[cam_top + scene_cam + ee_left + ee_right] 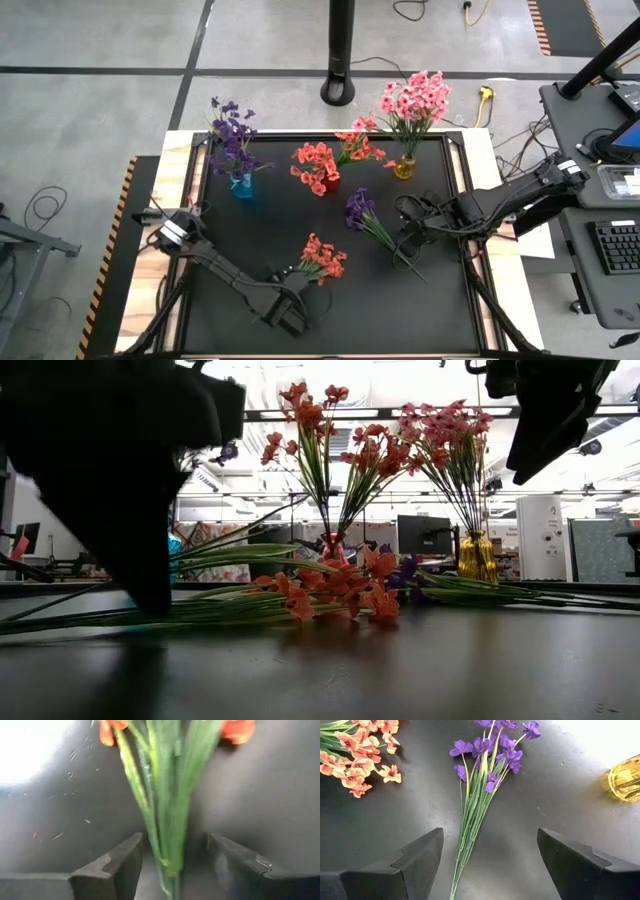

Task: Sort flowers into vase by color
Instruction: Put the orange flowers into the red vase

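Observation:
A coral-red sprig (322, 258) lies flat on the black table, blossoms toward the right. My left gripper (292, 288) is open and low at its stem end, one finger on each side of the green stems (170, 815), not touching them. A purple sprig (362, 212) lies flat at centre right, and its stem (470, 830) runs toward the near right. My right gripper (490, 834) is open wide and raised above that stem; it also shows in the high view (408, 236). Both sprigs show in the low view, coral (330, 592) and purple (405, 572).
Three vases stand along the far side: a blue one with purple flowers (241, 186), a red one with coral flowers (329, 184), and a yellow one with pink flowers (404, 168). The coral and purple sprigs lie between the arms. The raised table edge (470, 260) is at the right.

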Tool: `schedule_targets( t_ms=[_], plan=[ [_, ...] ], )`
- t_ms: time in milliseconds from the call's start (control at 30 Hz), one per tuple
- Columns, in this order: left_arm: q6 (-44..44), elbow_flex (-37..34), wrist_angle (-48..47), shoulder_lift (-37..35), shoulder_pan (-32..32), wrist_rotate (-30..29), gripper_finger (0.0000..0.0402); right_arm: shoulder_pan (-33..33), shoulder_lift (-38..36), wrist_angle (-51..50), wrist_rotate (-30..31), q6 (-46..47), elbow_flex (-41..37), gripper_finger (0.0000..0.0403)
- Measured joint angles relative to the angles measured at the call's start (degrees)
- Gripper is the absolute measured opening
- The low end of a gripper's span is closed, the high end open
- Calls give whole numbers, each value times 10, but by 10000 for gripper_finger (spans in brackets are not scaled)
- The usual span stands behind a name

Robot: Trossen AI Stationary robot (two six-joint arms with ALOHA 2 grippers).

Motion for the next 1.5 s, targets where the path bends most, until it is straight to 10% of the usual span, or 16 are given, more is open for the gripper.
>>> schedule_targets(
  t_ms=[400,667,900,1167,1500],
  plan=[
    [-35,-37,18,0,3,2,19,0,0,2,0,0,0,315],
    [-35,-33,15,-1,-1,-3,4,0,0,2,-15,-12,0,315],
    [2,-10,22,-47,-35,-120,2,29,0,28,17,-44,-3,315],
    [293,-8,213,-112,-74,-277,1,141,0,152,94,-99,-21,315],
    [696,-31,552,-119,-43,-266,0,252,39,654,150,-373,-142,315]
  ],
)
